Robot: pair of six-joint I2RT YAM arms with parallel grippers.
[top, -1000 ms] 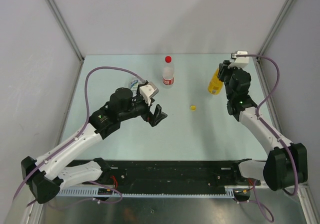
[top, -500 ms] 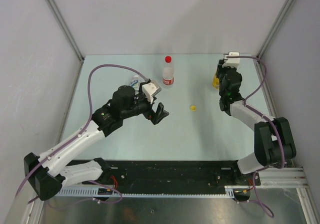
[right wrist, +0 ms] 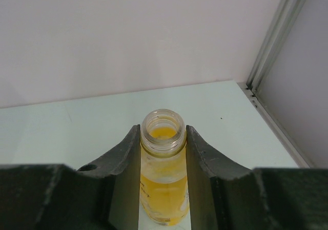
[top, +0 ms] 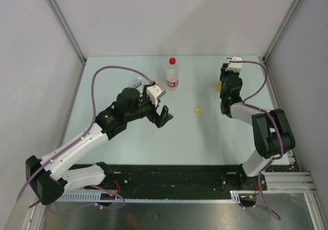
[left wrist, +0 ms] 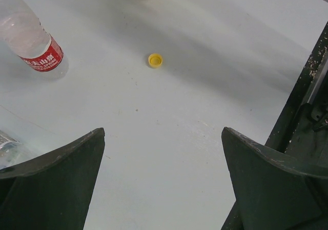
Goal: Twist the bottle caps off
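My right gripper (top: 224, 84) is shut on the neck of the bottle with yellow-orange liquid (right wrist: 163, 184), which stands upright with its mouth open and no cap; in the top view only a sliver of it (top: 219, 85) shows under the wrist. The yellow cap (top: 198, 110) lies loose on the table, also seen in the left wrist view (left wrist: 155, 60). The red-white label bottle (top: 173, 76) stands at the back with its red cap (top: 172, 61) on. The blue-white label bottle (top: 137, 83) is mostly hidden behind my left arm; its white cap shows beside the arm. My left gripper (top: 163, 116) is open and empty above the table.
The pale green table (top: 205, 138) is walled at the back and sides by grey panels with metal corner posts (top: 279, 30). A black rail (top: 179, 176) runs along the near edge. The yellow bottle stands near the back right corner.
My right arm has moved left toward the middle of the table, and the yellow bottle has gone from tilted and visible to upright and mostly hidden under the wrist. My left gripper has barely moved.
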